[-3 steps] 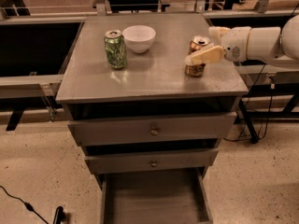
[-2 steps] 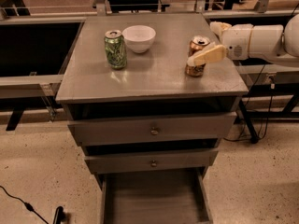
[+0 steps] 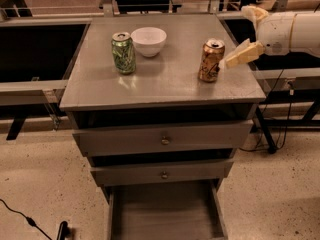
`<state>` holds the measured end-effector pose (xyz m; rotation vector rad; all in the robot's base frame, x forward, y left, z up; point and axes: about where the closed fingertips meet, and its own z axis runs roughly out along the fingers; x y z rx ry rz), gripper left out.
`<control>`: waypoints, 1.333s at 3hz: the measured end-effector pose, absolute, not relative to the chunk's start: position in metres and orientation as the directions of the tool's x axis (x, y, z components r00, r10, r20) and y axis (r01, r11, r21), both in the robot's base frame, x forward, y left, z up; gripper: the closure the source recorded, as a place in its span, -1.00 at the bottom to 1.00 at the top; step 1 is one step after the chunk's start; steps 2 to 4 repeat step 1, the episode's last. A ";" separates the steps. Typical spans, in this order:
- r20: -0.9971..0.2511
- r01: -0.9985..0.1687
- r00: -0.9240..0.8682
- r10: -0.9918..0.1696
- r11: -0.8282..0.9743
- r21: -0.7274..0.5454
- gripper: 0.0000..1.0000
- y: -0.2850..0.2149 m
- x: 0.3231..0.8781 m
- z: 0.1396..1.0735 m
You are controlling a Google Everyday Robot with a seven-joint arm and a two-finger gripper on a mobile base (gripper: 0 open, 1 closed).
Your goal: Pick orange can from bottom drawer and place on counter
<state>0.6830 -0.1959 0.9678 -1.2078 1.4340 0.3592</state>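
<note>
Pincer [image 3: 237, 38] drawn back, right of orange can [image 3: 211, 60]

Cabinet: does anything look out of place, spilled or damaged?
The bottom drawer is pulled wide open. The orange can, green can and bowl stand upright on the counter; the open hand hovers beside the orange can.

My feed is warm and rather dim, lit from overhead. The counter [image 3: 170, 84] carries a dull sheen across the middle of the frame, with faint reflections below the white bowl [image 3: 148, 40] and the orange can [image 3: 211, 60]. Shadows are short and soft-edged. The gaps above the upper drawers [image 3: 162, 140] and the upper left of the frame sink to near black. The gripper [image 3: 237, 36], upper right beside the can with its jaws apart, looks brightest and slightly washed out. Everything reads soft, and the floor [image 3: 35, 174] looks grainy.
</note>
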 end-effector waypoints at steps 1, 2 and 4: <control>-0.867 -0.810 0.201 -0.455 0.420 -0.409 -1.00 -0.196 0.683 0.968; -0.867 -0.810 0.201 -0.455 0.420 -0.409 -1.00 -0.196 0.683 0.968; -0.867 -0.810 0.201 -0.455 0.420 -0.409 -1.00 -0.196 0.683 0.968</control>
